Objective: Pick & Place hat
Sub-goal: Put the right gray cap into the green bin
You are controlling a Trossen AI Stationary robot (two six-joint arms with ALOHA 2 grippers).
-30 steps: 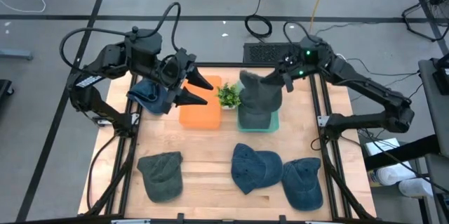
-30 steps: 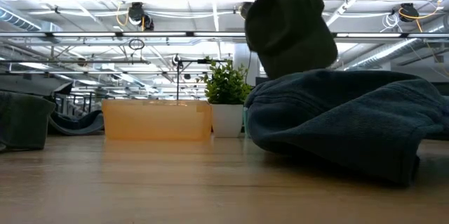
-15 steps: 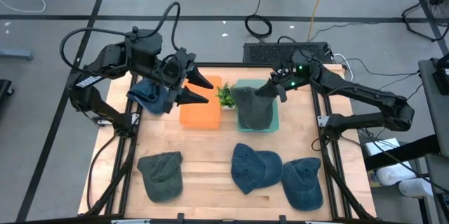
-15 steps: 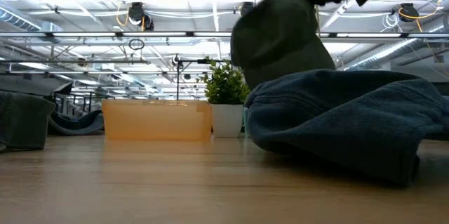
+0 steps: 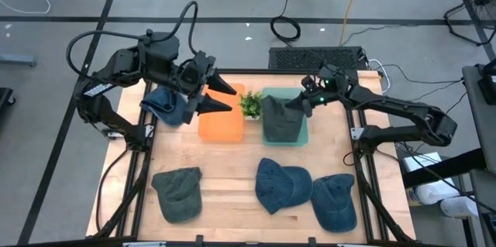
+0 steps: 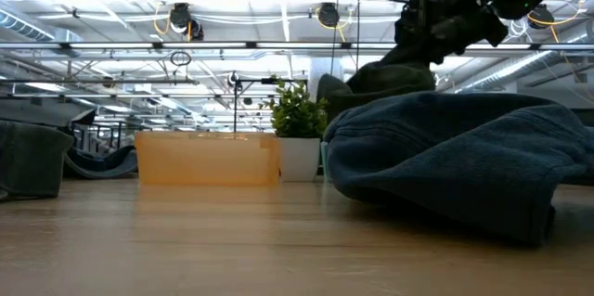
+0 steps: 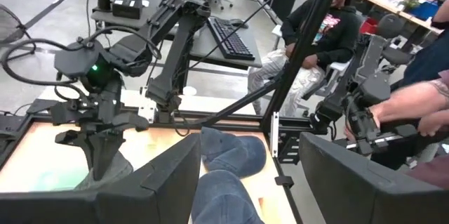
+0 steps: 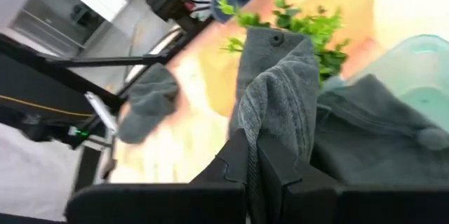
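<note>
The grey-green hat (image 5: 281, 118) sits right of centre in the upper half of the high view, draped into the pale green bin (image 5: 303, 134) on the counter (image 5: 232, 177); the right hand (image 5: 304, 102) is closed on a fold of its fabric at the hat's upper right edge; in the right wrist view the pinched cloth (image 8: 270, 104) rises between the two dark fingers (image 8: 231, 162); in the low view the same hat (image 6: 380, 78) shows upper right, behind a blue hat lying close to the camera (image 6: 455, 161); just left of the bin stands a small potted plant (image 5: 252, 106), and left of that an orange bin (image 5: 221, 119); the left hand (image 5: 221, 97) hangs above the orange bin's upper left part with its fingers spread apart and nothing between them; a blue hat (image 5: 164, 104) lies under the left arm at the counter's upper left edge; along the lower part of the frame lie three more hats, a grey-green one (image 5: 179, 193) at left, a blue one (image 5: 282, 185) at centre and another blue one (image 5: 335, 200) at right; a seated person (image 7: 319, 31) shows beyond the counter in the left wrist view
</note>
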